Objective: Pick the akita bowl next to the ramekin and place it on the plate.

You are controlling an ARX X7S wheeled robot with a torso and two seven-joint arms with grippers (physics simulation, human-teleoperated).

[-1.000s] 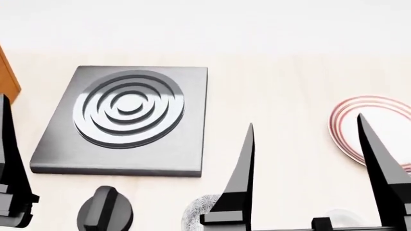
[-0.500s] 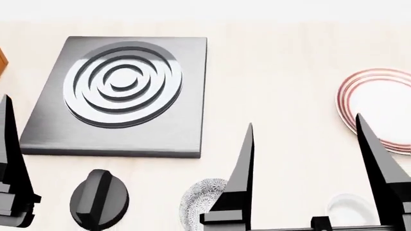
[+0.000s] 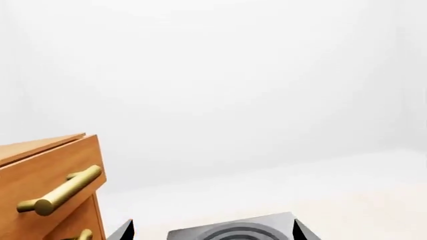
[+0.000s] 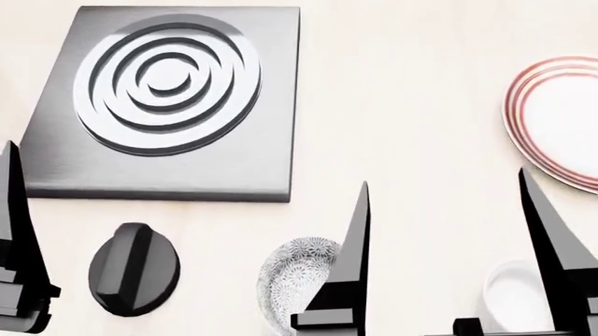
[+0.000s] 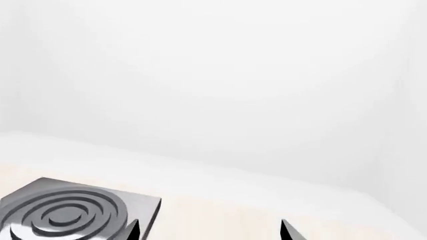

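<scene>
The akita bowl (image 4: 297, 280) sits at about six o'clock in my head view, low on the pale surface (image 4: 411, 168), with its right side hidden behind one dark finger of my right hand (image 4: 449, 259). The ramekin (image 4: 512, 297) is off at about four o'clock, near the bowl but not touching it, so I take this speckled bowl as the one to lift; I see no twin here. The plate (image 4: 556, 119) lies at two o'clock, well apart from both and cut by the picture's edge. That gap is why I judge the carry will be a long reach up and to the right. My right hand hangs above the bowl and ramekin with its fingers spread wide apart and nothing between them, which suits a descent over the bowl's rim. My left hand (image 4: 14, 266) shows only one finger at eight o'clock, but its wrist camera shows that it is spread open. Both wrist cameras look out level across the room, telling me neither hand is tipped down yet. The burner plate (image 4: 168, 98) fills eleven o'clock, a black knob (image 4: 134, 268) sits at seven o'clock, and a wooden drawer unit (image 3: 47, 190) stands beside my left arm.
</scene>
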